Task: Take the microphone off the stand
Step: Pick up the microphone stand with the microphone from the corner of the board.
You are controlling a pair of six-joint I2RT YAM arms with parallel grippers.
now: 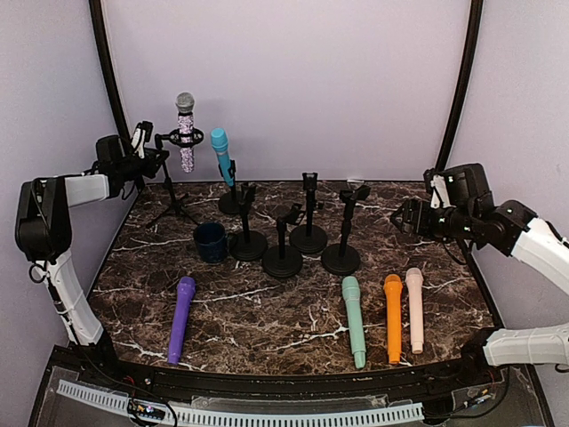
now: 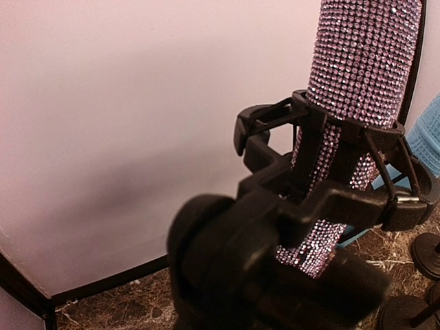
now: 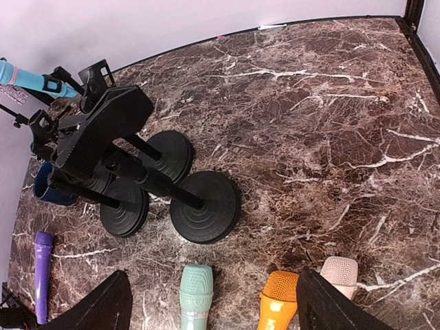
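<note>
Left gripper (image 1: 151, 162) raised, closed, seemingly on tripod stand (image 1: 171, 191)

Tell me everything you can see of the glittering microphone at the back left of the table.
The microphone is covered in small lilac-pink stones that sparkle, and it has a round silver mesh head on top. It stands upright, head up, in the black ring holder of a tripod stand near the back wall. The holder's frame closes around its body, and its lower end hangs free below the ring.
</note>
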